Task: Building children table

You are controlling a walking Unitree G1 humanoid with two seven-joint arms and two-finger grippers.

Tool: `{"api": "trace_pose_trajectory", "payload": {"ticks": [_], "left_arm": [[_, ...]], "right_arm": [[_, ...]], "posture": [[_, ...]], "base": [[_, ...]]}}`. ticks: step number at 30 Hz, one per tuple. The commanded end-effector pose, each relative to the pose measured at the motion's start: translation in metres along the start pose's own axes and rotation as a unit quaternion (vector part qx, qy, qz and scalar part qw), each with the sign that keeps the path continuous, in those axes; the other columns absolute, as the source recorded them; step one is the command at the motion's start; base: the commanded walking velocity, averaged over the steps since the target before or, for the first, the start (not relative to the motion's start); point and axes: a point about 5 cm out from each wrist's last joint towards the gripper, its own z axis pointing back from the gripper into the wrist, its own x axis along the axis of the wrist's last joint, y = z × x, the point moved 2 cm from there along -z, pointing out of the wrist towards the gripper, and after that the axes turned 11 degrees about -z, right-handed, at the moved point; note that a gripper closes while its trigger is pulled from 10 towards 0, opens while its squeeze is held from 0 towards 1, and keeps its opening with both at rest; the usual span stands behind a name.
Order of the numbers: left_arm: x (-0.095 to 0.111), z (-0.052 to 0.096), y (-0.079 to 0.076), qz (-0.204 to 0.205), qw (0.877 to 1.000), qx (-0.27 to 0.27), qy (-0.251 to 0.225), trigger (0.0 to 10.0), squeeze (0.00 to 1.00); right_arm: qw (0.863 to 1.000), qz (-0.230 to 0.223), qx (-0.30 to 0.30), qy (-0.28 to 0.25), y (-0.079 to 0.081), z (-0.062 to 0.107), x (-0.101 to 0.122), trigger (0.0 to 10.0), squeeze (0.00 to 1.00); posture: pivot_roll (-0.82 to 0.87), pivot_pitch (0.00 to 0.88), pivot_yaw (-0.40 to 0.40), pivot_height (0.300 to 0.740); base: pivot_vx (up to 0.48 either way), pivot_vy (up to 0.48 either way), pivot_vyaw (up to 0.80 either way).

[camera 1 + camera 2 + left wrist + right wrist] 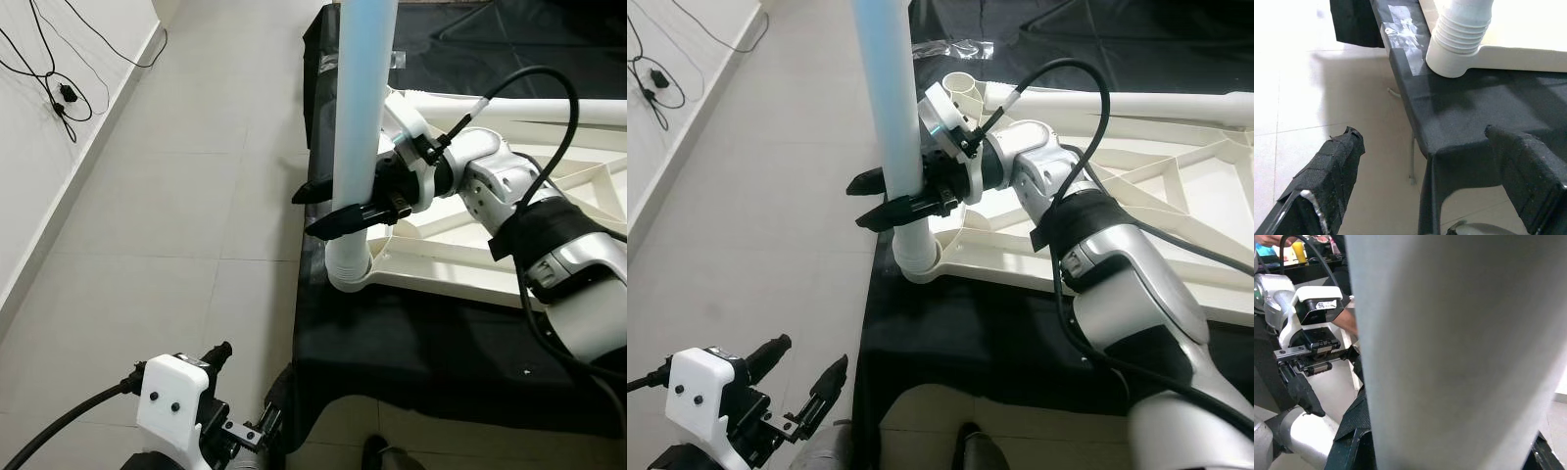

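Note:
A pale blue-white table leg [361,108] stands upright, its ribbed foot [348,266] set in the corner socket of the white upturned tabletop [446,266]. My right gripper [309,213] is shut on the leg just above the socket, one black finger on each side. In the right wrist view the leg [1459,352] is very close to the camera. My left gripper [813,354] hangs open and holds nothing, at table height beside the table's near corner. The left wrist view has its fingers [1327,171] spread, with the ribbed foot [1459,39] above them.
The tabletop lies on a table draped in black cloth [411,343]. A second white leg [1097,101] lies across the tabletop's far side. Cables [59,93] trail along the wall on the left. A dark shoe [970,446] is at the near edge.

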Motion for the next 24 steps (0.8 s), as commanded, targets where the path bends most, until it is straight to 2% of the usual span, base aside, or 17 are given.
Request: {"api": "trace_pose_trajectory", "payload": {"ticks": [1,8,15,24], "left_arm": [[-0.001,0.003,0.000,0.002,1.000,-0.003,0.006,10.0,0.00],[0.000,0.001,-0.001,0.001,1.000,-0.004,0.005,10.0,0.00],[0.001,0.001,0.000,-0.002,1.000,-0.005,0.005,10.0,0.00],[0.001,0.000,0.000,-0.004,1.000,-0.006,0.005,10.0,0.00]], "right_arm": [[1.000,-0.015,0.006,0.013,0.002,0.000,-0.011,10.0,0.00],[0.999,-0.025,-0.005,0.024,0.001,0.004,-0.020,10.0,0.00],[0.999,-0.025,-0.028,0.024,-0.004,0.011,-0.017,10.0,0.00],[0.999,-0.033,-0.022,0.020,0.001,0.014,-0.021,10.0,0.00]], "posture": [[0.22,0.314,0.051,0.740],[0.22,0.314,0.053,0.740],[0.22,0.313,0.050,0.740],[0.21,0.315,0.051,0.740]], "base": [[0.000,0.000,0.00],[0.000,0.000,0.00],[0.000,0.000,0.00],[0.000,0.000,0.00]]}}
